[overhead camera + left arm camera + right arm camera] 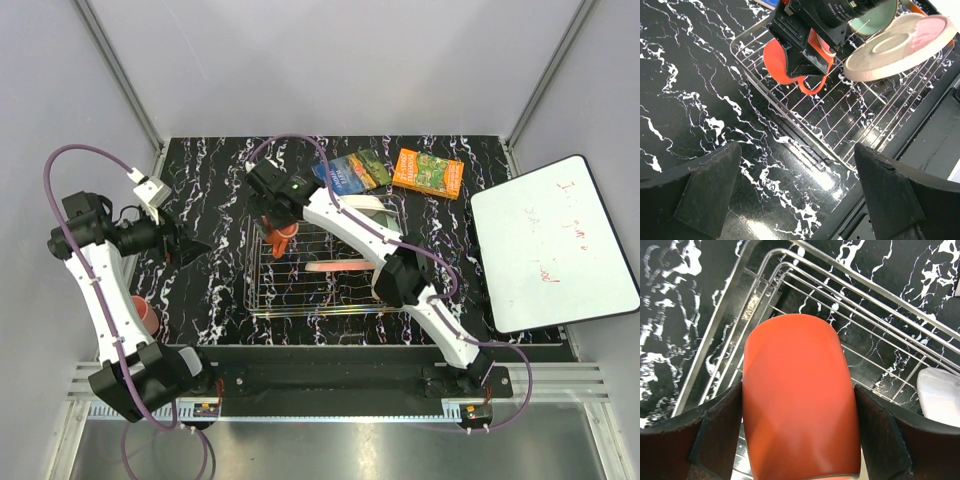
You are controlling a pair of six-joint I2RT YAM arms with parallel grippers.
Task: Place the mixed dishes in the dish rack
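My right gripper [281, 238] is shut on an orange-red cup [800, 390] with a handle and holds it over the left end of the silver wire dish rack [262, 292]. The left wrist view shows the cup [780, 62] just above the rack's wires [752, 52]. The pink-and-cream plate [900, 45] leans in the rack, with the pale green bowl [872, 21] behind it. A white dish [940, 395] lies in the rack beside the cup. My left gripper [192, 245] is open and empty, above the table left of the rack. A small pink cup [146, 315] stands by the left arm.
A blue packet [352, 172] and an orange packet [428, 172] lie behind the rack. A white board with red writing [550, 245] lies at the right. Grey walls close in both sides and the back.
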